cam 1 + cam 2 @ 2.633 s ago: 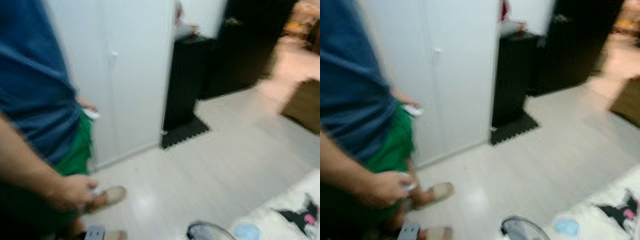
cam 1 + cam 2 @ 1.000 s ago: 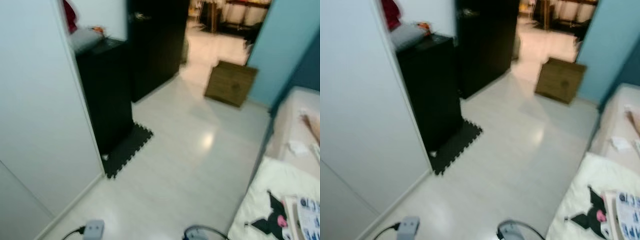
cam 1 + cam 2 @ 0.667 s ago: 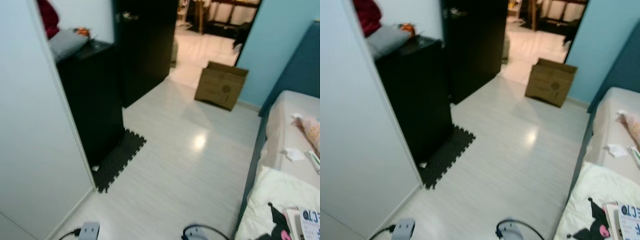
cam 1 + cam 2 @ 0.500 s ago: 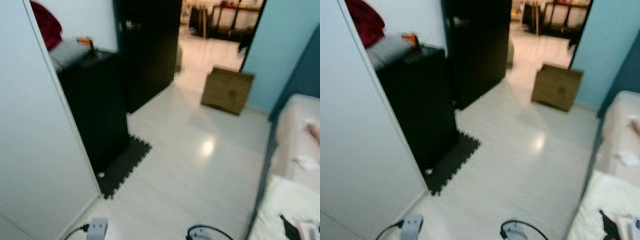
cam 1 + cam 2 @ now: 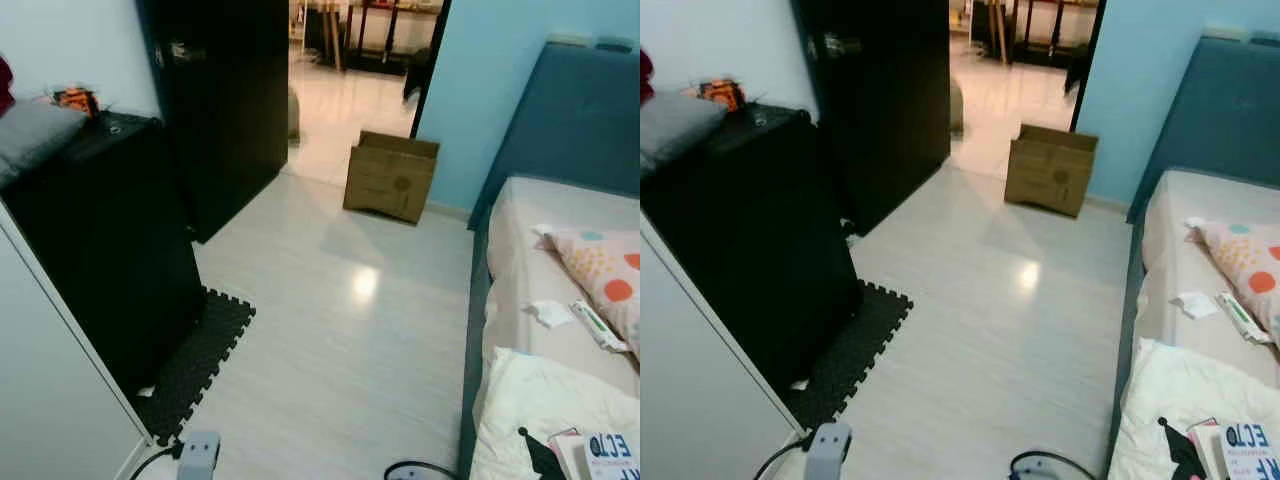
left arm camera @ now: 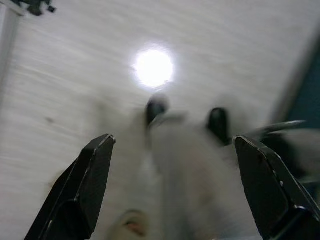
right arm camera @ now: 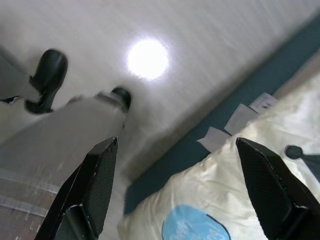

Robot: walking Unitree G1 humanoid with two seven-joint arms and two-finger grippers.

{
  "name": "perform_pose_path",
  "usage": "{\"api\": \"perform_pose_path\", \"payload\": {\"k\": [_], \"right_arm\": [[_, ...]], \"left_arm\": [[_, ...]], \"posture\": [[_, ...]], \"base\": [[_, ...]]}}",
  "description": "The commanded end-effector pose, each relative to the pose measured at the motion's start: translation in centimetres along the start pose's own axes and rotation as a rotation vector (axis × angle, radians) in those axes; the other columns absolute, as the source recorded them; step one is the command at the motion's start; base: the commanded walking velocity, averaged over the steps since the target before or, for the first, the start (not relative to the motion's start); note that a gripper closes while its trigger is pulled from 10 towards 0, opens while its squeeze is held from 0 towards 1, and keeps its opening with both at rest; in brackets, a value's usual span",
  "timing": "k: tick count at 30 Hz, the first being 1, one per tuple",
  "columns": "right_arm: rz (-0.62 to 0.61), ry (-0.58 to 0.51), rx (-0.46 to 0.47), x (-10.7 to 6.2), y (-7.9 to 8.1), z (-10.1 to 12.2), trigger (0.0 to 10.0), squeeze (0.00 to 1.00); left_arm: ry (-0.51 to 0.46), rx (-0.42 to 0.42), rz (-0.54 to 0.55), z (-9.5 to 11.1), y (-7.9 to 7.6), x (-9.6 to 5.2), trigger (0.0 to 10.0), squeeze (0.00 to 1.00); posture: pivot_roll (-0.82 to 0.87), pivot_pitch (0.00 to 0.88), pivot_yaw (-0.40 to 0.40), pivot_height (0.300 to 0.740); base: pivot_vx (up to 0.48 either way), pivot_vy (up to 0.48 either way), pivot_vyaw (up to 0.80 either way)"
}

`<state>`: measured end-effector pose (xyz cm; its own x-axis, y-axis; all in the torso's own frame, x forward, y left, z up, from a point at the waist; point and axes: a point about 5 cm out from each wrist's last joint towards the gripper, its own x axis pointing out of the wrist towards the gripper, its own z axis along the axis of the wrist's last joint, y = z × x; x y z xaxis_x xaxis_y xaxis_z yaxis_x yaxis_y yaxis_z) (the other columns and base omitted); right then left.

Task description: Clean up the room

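**A:** Along the right side of the room runs the bed, its blue headboard against the blue wall. That is where the clutter sits, so I'd judge it the likely place to start tidying.

**B:** And the floor?

**A:** Pale boards, mostly bare, with a ceiling light glaring off the middle. A black cabinet stands on the left, a dark foam mat tucked at its foot, probably to protect the boards. Beyond, a cardboard box sits open-topped by the doorway, handy as a bin, I'd guess.

**B:** What lies on the bed itself?

**A:** A white blanket bunched at the near end, a spotted pillow near the headboard, a crumpled tissue and a tube just beside it. Printed packets rest on the blanket at the lower edge.

**B:** The arms?

**A:** Both hang idle, pointing down. The left tool is spread wide over the floor, holding nothing. The right tool is likewise spread and empty, above the blanket's edge.
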<state>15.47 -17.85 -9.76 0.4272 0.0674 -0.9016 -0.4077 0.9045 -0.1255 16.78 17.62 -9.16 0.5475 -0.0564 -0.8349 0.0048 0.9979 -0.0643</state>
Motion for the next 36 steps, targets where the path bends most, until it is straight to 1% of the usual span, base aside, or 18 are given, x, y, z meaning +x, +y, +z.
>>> {"api": "perform_pose_path", "payload": {"k": [1, 3, 16, 26, 36], "right_arm": [[0.022, 0.025, 0.004, 0.01, 0.75, -0.6, 10.0, 0.0], [0.02, 0.024, 0.006, 0.02, 0.73, -0.57, 10.0, 0.0], [0.021, 0.022, 0.017, 0.1, 1.08, -0.32, 10.0, 0.0], [0.023, 0.024, 0.022, 0.12, 1.29, -0.34, 10.0, 0.0], [0.026, 0.02, 0.023, 0.16, 1.48, -0.16, 10.0, 0.0]], "left_arm": [[0.005, 0.015, 0.007, 0.02, 0.31, -0.03, 10.0, 0.0], [0.006, 0.017, 0.006, 0.02, 0.32, -0.04, 10.0, 0.0], [0.005, 0.019, 0.001, 0.14, 0.3, -0.01, 10.0, 0.0], [0.014, 0.017, 0.003, -0.23, 0.38, -0.09, 10.0, 0.0], [0.009, 0.018, 0.002, -0.04, 0.34, -0.05, 10.0, 0.0]], "posture": [[-0.03, 0.013, -0.024, 0.74], [-0.03, 0.009, -0.023, 0.74], [-0.03, 0.022, -0.016, 0.74], [-0.03, 0.025, -0.011, 0.74], [-0.02, 0.024, -0.011, 0.74]], "base": [[0.255, 0.0, -0.77], [0.255, 0.0, -0.77], [0.253, 0.0, 0.0], [0.255, 0.0, -0.77], [0.252, 0.0, -0.78]]}}
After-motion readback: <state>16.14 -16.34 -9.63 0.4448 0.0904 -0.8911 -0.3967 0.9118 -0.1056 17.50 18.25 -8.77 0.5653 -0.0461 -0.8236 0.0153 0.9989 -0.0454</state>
